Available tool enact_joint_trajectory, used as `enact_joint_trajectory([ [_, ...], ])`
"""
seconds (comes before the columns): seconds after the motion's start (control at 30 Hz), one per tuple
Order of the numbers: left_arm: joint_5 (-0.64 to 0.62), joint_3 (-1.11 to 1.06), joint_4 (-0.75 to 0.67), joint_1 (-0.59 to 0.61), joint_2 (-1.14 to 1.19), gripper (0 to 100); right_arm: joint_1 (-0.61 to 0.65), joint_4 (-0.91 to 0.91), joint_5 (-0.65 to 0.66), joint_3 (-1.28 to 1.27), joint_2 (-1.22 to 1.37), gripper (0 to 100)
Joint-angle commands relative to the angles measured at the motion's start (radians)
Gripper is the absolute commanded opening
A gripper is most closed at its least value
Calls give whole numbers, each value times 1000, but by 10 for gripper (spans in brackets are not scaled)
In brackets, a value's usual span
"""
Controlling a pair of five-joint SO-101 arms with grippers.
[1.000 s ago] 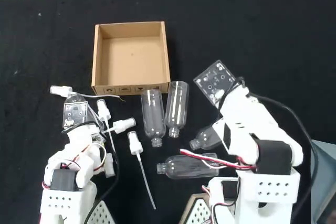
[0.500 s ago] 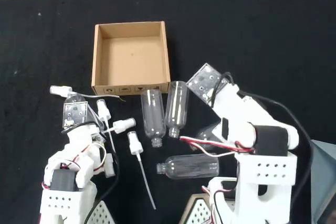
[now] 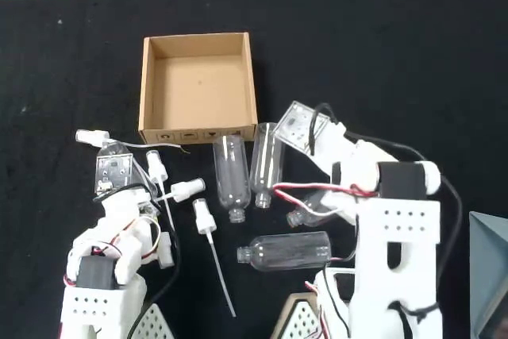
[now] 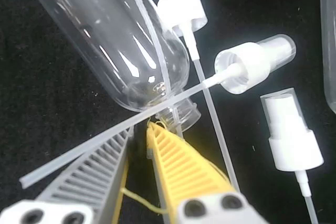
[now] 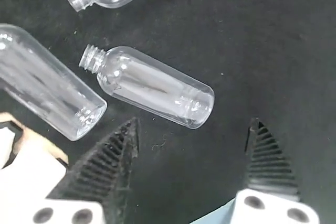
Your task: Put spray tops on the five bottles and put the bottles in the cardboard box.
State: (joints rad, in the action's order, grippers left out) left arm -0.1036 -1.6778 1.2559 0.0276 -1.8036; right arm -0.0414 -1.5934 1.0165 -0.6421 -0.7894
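Black table (image 3: 413, 53), bottles (image 3: 232, 172) lying outside cardboard box (image 3: 197, 132), left gripper (image 4: 147, 125) pinched closed, right gripper (image 5: 194, 127) spread wide.

The cardboard box (image 3: 198, 93) stands open-topped and empty, at 11 o'clock from the table's middle. At its 5 o'clock the first bottle (image 3: 231, 174) and the second bottle (image 3: 267, 160) lie side by side, clear and uncapped, with necks toward 6 o'clock. The third bottle (image 3: 287, 251) lies crosswise at their 6 o'clock, neck toward 9 o'clock. The fourth bottle (image 3: 304, 212), partly hidden, lies between these, neck toward 8 o'clock. Four white spray tops (image 3: 186, 190) with thin dip tubes lie loose at the box's 7 o'clock. The fifth bottle (image 4: 105, 35) lies among them with a tube across it.
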Motion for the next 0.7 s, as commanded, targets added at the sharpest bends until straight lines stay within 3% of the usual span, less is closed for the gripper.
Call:
enact_joint_trajectory([
  [0.0, 9, -24, 6, 7, -5, 33, -20, -5, 29, 16, 22, 293],
  [0.67, 9, -24, 6, 7, -5, 33, -18, 17, 334, -168, 21, 293],
])
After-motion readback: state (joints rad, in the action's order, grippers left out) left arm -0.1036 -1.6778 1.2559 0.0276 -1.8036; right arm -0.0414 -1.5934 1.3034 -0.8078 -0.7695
